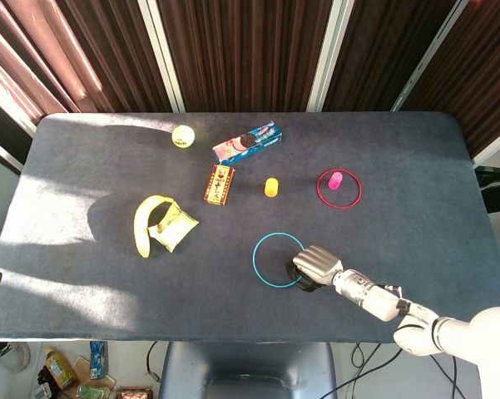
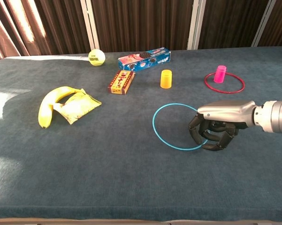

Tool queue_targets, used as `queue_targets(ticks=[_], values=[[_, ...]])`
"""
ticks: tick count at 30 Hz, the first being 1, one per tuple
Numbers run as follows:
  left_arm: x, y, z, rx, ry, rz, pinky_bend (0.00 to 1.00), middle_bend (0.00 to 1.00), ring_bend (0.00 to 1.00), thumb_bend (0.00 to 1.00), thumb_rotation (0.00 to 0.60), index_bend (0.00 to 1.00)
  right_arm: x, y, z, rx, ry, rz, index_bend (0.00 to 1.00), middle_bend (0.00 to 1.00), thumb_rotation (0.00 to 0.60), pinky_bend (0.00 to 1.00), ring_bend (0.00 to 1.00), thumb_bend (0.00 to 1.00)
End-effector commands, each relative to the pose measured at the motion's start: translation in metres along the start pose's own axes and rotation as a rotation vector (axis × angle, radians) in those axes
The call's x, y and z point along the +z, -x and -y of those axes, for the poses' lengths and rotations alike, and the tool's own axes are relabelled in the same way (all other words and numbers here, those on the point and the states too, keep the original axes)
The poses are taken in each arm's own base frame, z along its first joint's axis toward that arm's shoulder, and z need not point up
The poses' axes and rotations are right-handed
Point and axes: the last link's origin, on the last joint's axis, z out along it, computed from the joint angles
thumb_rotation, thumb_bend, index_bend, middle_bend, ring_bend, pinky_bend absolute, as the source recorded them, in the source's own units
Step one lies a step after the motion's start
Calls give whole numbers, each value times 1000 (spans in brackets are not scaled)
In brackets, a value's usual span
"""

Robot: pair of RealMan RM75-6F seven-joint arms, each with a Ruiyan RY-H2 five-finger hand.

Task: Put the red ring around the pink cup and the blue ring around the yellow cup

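Right hand (image 2: 216, 127) curled over near-right edge of blue ring (image 2: 178, 126), fingers hooked on it; ring flat on tabletop (image 2: 108, 154), well short of yellow cup (image 2: 165, 78). Red ring (image 2: 224, 83) around pink cup (image 2: 220, 73). Lettering on cookie box (image 2: 144, 58) and tennis ball (image 2: 96, 57) too small to read.

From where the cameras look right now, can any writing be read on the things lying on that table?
Tennis ball: a dark printed word, too blurred to read.
Blue cookie box: cookie pictures and lettering, too small to read.
Small red and yellow box: printing, illegible.
Yellow snack packet beside the banana: no readable text.
Cups, rings: no writing seen.
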Motion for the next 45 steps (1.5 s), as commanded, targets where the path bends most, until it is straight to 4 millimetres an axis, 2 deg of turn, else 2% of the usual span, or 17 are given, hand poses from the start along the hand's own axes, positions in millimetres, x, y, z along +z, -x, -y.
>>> queue_targets(ticks=[1, 5, 11, 15, 21, 32, 45], values=[[0, 0, 0, 1, 0, 1, 177, 0, 0, 292, 600, 141, 0, -6, 0, 20, 1, -26, 850, 904, 600, 959, 1000, 594], [0, 1, -1, 5, 4, 2, 177, 0, 0, 293, 600, 141, 3, -21, -5, 43, 22, -86, 866, 905, 600, 959, 1000, 601], [-1, 1, -4, 6, 12, -5, 177, 0, 0, 293, 600, 141, 13, -52, -31, 45, 133, -204, 870, 905, 600, 959, 1000, 601], [-2, 1, -6, 8, 22, -6, 177, 0, 0, 293, 600, 141, 28, -73, -48, 78, 216, -288, 870, 905, 600, 959, 1000, 601], [-3, 4, -7, 15, 34, 2, 177, 0, 0, 294, 600, 141, 51, -91, -56, 136, 268, -357, 870, 905, 600, 959, 1000, 602], [-6, 4, -7, 21, 58, 2, 177, 0, 0, 295, 600, 141, 92, -81, -60, 184, 353, -314, 870, 905, 600, 959, 1000, 601], [-7, 7, -5, 20, 70, 10, 177, 0, 0, 294, 600, 141, 112, -68, -50, 195, 346, -270, 863, 905, 600, 959, 1000, 601]])
